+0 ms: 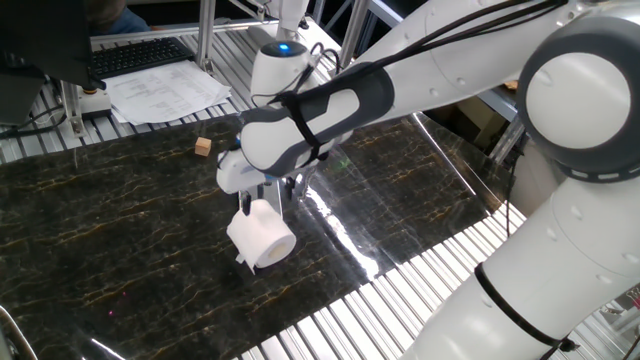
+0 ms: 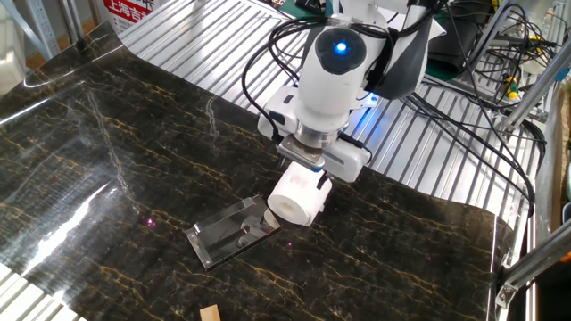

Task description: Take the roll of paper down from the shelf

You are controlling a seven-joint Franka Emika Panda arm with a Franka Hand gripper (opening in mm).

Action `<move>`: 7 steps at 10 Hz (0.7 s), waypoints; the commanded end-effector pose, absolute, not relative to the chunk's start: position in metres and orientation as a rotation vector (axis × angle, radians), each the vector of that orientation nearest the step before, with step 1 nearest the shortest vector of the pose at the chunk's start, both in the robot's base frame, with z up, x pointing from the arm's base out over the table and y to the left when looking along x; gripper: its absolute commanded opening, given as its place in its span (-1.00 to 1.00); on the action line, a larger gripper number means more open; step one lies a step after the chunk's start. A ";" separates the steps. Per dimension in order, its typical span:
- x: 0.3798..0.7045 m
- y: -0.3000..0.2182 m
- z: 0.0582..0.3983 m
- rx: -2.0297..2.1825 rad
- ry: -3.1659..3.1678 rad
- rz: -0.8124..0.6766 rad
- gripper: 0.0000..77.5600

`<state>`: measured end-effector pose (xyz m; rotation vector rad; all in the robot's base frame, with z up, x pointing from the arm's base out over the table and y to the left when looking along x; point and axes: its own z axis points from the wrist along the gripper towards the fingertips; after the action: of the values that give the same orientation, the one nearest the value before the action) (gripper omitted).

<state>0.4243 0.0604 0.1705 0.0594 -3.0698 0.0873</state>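
The roll of paper lies on its side on the dark marble table, its short loose tail toward the front. In the other fixed view the roll of paper rests against the right end of the shelf, which shows there as a low grey metal plate. My gripper hangs just above the roll, open, with its fingers spread over the top of the roll and nothing held. The other fixed view shows the gripper directly over the roll. The shelf is hidden in the first fixed view.
A tiny wooden cube sits on the table behind the arm, also seen at the bottom edge as a cube. Printed paper sheets and a keyboard lie beyond the table. Ribbed metal panels border the marble.
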 end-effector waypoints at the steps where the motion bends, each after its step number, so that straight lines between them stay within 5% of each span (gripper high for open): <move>1: 0.443 0.070 0.183 -0.008 -3.087 0.112 1.00; 7: 0.475 0.076 0.208 -0.049 -3.084 0.094 1.00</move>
<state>0.4710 0.0753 0.2044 -0.0489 -3.0824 0.1014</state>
